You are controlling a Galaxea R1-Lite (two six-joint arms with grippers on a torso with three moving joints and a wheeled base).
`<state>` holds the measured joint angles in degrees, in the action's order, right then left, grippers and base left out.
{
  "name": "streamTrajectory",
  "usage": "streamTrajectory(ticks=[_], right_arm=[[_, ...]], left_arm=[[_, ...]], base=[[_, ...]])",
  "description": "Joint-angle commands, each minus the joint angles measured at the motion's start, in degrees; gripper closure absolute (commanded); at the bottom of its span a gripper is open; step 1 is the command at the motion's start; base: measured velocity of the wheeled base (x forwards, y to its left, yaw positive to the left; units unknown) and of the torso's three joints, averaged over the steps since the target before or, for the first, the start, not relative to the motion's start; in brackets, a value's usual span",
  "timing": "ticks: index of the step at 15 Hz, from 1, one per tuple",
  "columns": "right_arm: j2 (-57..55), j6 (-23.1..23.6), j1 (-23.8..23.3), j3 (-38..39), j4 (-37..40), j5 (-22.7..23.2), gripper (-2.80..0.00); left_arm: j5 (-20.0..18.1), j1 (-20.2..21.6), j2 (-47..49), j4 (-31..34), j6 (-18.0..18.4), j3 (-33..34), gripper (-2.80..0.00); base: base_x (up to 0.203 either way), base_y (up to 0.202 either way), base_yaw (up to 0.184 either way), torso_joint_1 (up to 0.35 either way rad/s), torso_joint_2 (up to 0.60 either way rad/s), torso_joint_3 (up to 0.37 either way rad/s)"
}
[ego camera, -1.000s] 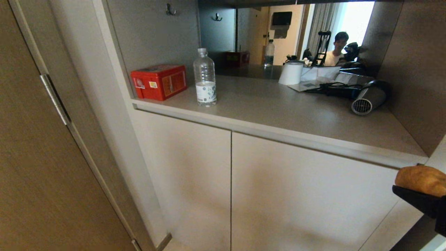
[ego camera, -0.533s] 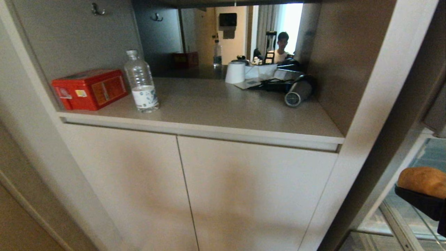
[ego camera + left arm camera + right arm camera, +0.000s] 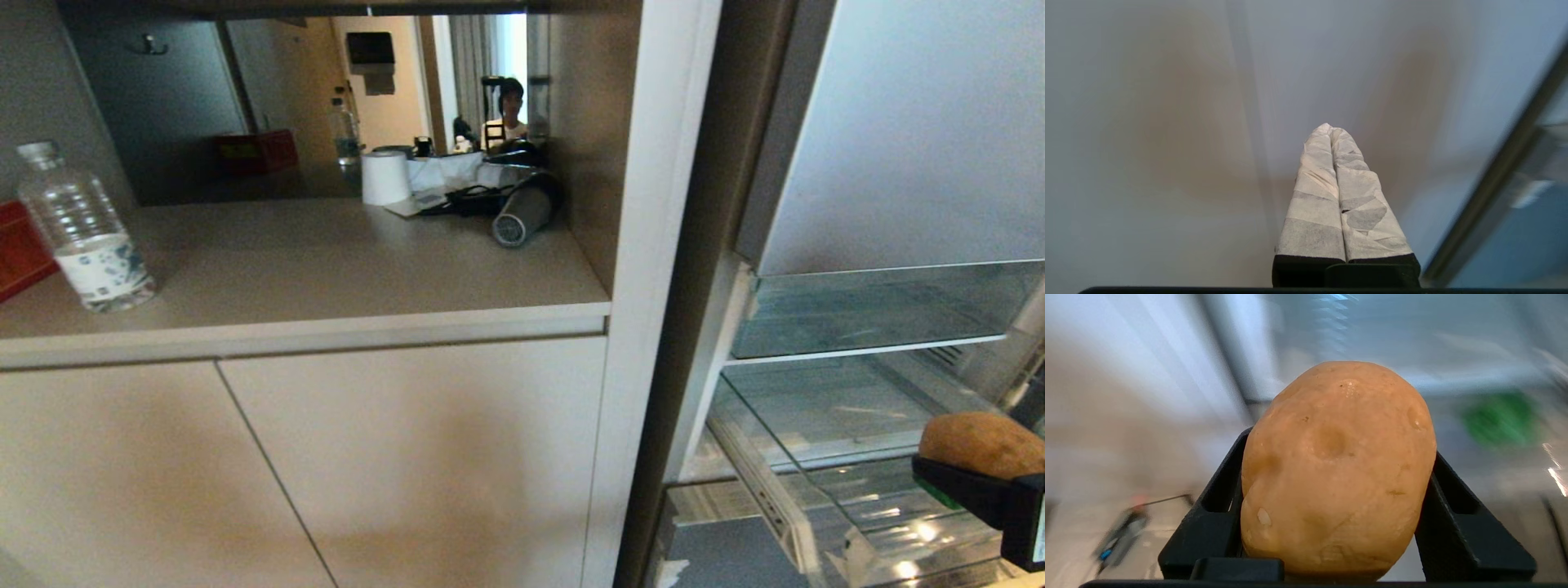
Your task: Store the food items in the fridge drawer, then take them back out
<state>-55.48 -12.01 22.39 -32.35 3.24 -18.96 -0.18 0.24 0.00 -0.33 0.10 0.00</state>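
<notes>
**op_remote:** Honestly, this is the bit that makes me nervous; my right gripper [image 3: 1337,522] has the potato [image 3: 1337,469] clamped between its two black jaws, out at the right edge of the head view, in front of the open fridge. It's a round, smooth thing sitting proud of the jaws; if I bump it on a shelf edge going in, I reckon it rolls out and lands on the floor.

**fridge_lurker:** where's the drawer relative to it?

**op_remote:** The fridge drawer [image 3: 816,523] is pulled out low on the right; the potato hangs above its right part, with a glass shelf [image 3: 857,349] higher up and further back. I judge the risk is clipping the clear front wall, since it's hard to see; a hit there could shove the drawer on its rails.

**fridge_lurker:** and the pepper?

**op_remote:** There's a green blur [image 3: 1500,418] past the potato in the right wrist view; probably the bell pepper, but I can't tell where it sits; dropping the potato on it is another worry. Left gripper [image 3: 1331,130] is pressed closed with nothing in it, moving by the cabinet doors.
</notes>
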Motion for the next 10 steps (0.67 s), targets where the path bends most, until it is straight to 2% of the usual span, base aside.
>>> streamTrajectory(ticks=[1,4,10], right_arm=[[-3.73,-0.17,-2.3,-0.7,-0.08,-0.06,0.0],[-11.71,0.02,-7.25,-4.68,-0.27,0.26,0.0],[-24.59,0.25,-10.66,-13.6,-0.23,6.27,0.0]], left_arm=[[0.01,0.02,0.0,-0.02,-0.01,0.18,0.0],[0.01,0.02,0.0,-0.02,-0.01,0.18,0.0],[0.01,0.02,0.0,-0.02,-0.01,0.18,0.0]], base=[[-0.002,0.012,-0.176,0.005,0.0,0.002],[-0.003,0.003,-0.125,0.003,0.0,0.001],[0.0,0.0,0.0,0.0,0.0,0.0]])
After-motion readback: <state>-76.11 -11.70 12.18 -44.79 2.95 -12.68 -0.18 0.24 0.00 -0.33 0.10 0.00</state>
